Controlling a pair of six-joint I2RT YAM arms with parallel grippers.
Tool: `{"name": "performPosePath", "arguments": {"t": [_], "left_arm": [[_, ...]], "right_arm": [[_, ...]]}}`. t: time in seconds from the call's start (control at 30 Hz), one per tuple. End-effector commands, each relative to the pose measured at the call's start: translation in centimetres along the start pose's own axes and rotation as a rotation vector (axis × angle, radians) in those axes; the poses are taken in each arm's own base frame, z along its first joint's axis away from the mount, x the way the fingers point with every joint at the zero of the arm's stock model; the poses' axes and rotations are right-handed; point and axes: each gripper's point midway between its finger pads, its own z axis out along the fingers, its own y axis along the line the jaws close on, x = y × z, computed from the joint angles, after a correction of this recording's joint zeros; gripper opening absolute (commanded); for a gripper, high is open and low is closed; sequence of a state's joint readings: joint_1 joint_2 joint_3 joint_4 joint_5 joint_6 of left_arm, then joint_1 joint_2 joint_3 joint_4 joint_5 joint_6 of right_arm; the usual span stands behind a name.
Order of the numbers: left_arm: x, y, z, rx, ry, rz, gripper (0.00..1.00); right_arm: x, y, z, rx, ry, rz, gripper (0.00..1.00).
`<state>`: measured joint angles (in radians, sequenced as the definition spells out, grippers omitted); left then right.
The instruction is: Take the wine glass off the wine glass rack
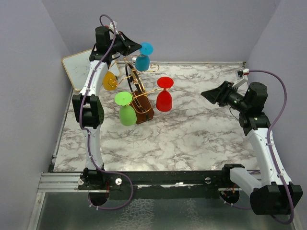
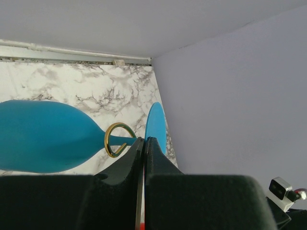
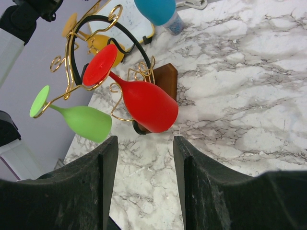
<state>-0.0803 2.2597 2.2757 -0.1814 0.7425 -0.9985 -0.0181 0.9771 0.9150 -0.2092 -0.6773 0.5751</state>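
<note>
The wine glass rack (image 1: pixel 139 94) is gold wire on a brown wooden block (image 1: pixel 144 115), standing at the table's back left. A blue wine glass (image 1: pixel 142 62) hangs upside down on its far arm, its stem through a gold ring (image 2: pixel 116 140). My left gripper (image 1: pixel 135 46) is up at that glass; in the left wrist view it (image 2: pixel 144 140) is shut on the edge of the blue foot disc (image 2: pixel 156 125). My right gripper (image 1: pixel 206 94) is open and empty above the table's right side, facing the rack (image 3: pixel 144 141).
Red (image 1: pixel 164 99), green (image 1: pixel 127 114) and yellow (image 1: pixel 110 80) glasses hang on the rack's other arms. A white board (image 1: pixel 79 69) leans at the back left corner. Purple walls close in the table at the back and both sides.
</note>
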Motion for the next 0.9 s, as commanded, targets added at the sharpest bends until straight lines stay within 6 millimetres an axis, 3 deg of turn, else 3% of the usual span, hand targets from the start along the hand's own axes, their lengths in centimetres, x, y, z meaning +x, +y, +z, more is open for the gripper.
{"name": "performPosePath", "arguments": {"t": [0.0, 0.43, 0.67, 0.87], "left_arm": [[0.9, -1.0, 0.5, 0.041, 0.043, 0.017, 0.0], [1.2, -0.3, -1.1, -0.01, 0.033, 0.038, 0.0], [-0.3, 0.3, -3.2, -0.024, -0.019, 0.029, 0.0], [-1.4, -0.4, -4.0, 0.005, -0.045, 0.023, 0.0]], "right_arm": [[-0.3, -0.1, 0.2, 0.003, -0.018, -0.011, 0.49], [-0.2, -0.1, 0.1, 0.004, -0.017, -0.007, 0.5], [-0.2, 0.0, 0.1, -0.001, -0.014, -0.007, 0.5], [-0.1, 0.0, 0.1, -0.006, -0.014, -0.004, 0.5]]}}
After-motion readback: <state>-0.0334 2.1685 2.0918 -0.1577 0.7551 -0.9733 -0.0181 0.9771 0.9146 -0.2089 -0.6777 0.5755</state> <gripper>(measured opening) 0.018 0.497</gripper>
